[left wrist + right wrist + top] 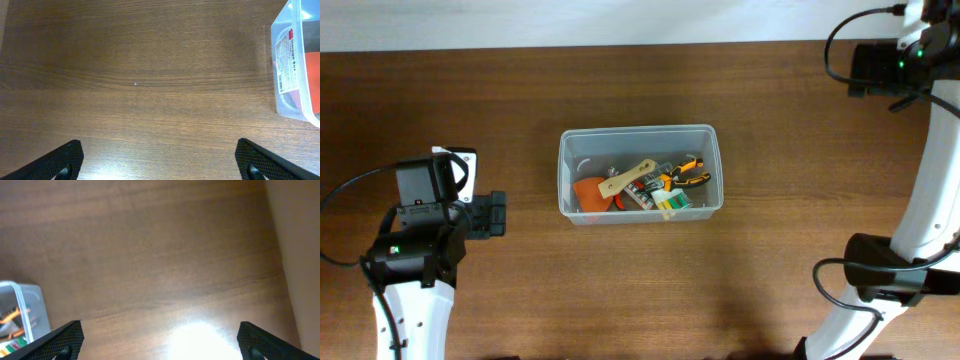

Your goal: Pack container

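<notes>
container: the clear bin [638,129] sits mid-table, long side running left-right, roughly between the two arms
inside it: tools spread across most of the bin, orange scraper blade at the left end
left gripper: [160,161] jaws spread wide, nothing in them, hovering low over bare wood just off the bin's left end
right gripper: [160,341] also wide and holding nothing, up at the far right corner, well apart from the bin
task guess: I don't see any loose tool on the table [520,90], so packing looks done or nearly there
risk 1: that bin looks light, so if the left arm swings toward it, it probably just shoves the whole thing along the wood instead of doing anything useful
risk 2: the wooden-handled scraper [628,182] lies slanted on top of the heap, so anything dropped on it could skid off or tip it up over the rim
risk 3: weight is spread out, so grabbing the bin by its left end might tilt it and dump stuff
risk 4: reaching in for a regrip could snag the pliers [688,175], since the handles are tangled in with the rest
count, bins: one
count, arms: two
count, scrapers: one, orange blade
count, pliers: one pair, orange and black handles
count, small stuff: green, white and red bits under the scraper, too jumbled to count
count, labels: one sticker [286,60] on the bin's left wall
</notes>
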`<state>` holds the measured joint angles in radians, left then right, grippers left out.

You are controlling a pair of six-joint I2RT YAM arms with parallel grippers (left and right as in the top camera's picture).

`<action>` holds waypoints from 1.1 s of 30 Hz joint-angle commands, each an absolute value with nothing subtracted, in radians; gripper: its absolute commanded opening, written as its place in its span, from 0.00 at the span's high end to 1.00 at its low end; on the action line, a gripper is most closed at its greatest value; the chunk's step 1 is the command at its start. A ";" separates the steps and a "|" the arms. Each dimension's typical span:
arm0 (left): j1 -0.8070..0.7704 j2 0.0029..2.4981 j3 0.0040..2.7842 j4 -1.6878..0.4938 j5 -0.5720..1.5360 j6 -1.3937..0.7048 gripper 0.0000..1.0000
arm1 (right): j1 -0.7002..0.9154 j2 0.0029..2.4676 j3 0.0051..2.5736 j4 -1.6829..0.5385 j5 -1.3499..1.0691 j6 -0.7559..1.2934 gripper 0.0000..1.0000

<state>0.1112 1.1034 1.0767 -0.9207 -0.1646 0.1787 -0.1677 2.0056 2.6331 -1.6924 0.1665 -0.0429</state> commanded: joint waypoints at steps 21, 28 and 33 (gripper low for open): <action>0.116 1.105 1.094 -0.921 -0.154 0.170 0.01 | -0.164 1.684 2.432 -1.693 0.133 -0.047 0.01; 0.116 1.105 1.094 -0.921 -0.154 0.170 0.01 | -0.163 1.589 2.140 -1.530 0.056 -0.048 0.01; 0.116 1.105 1.094 -0.921 -0.154 0.170 0.01 | -0.163 1.439 1.870 -1.287 -0.030 -0.073 0.01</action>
